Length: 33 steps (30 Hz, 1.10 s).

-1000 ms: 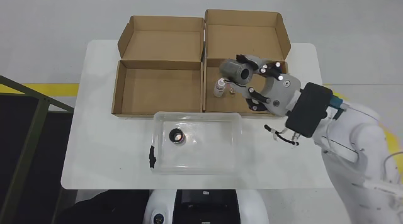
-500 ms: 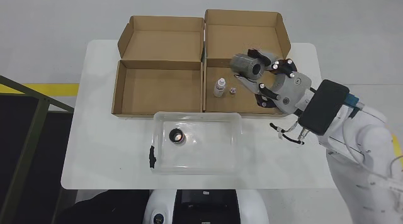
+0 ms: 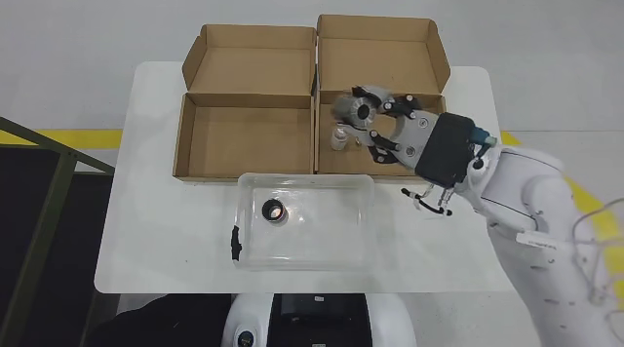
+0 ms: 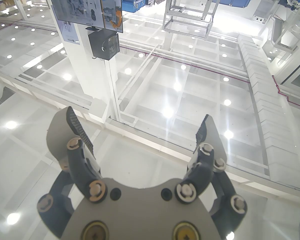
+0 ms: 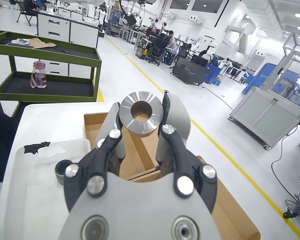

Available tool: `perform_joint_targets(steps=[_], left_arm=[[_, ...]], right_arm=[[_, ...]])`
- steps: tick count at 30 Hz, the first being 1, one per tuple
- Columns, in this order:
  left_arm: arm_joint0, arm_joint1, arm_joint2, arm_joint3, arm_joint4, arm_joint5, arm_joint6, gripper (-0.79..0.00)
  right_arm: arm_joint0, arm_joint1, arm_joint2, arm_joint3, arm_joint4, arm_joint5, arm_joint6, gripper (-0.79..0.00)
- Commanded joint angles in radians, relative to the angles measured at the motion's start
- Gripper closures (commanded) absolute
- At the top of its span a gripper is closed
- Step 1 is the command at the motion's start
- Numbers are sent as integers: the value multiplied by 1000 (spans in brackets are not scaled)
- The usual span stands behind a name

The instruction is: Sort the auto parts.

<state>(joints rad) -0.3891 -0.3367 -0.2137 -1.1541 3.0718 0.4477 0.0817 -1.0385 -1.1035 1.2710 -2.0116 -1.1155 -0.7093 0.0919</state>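
Note:
My right gripper (image 3: 361,113) is shut on a thick metal cylinder (image 3: 350,108) with a centre bore and holds it above the left part of the right cardboard box (image 3: 380,66). In the right wrist view the cylinder (image 5: 141,113) sits between the fingers (image 5: 175,116), its bored face toward the camera. A small white bottle-shaped part (image 3: 339,139) stands in that box just below the cylinder. A dark ring-shaped part (image 3: 274,212) lies in the clear plastic bin (image 3: 322,245) and shows again as the ring (image 5: 62,170). My left gripper (image 4: 137,123) points up at the ceiling, open, with nothing in it.
An open cardboard box (image 3: 244,137) with nothing in it stands left of the right one, both lids folded back. The clear bin sits in front of them on the white table (image 3: 156,211). A black scrap (image 3: 235,243) clings to the bin's left rim.
The right gripper swung right with the cylinder, then came back left and turned. It now holds the cylinder over the left part of the right box.

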Motion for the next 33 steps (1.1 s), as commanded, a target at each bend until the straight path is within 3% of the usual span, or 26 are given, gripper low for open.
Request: perform_joint_targets(steps=[1,18,33], left_arm=[[0,0,0,0,0,0,0,-785],[0,0,0,0,0,0,0,-785],[0,0,0,0,0,0,0,-785]], right_arm=[[12,-2,-25,17,-5,-7,9,0],[129,-40,-273,164,-18,-7,126,0],[273,-101,-452,416,17,40,202,0]])
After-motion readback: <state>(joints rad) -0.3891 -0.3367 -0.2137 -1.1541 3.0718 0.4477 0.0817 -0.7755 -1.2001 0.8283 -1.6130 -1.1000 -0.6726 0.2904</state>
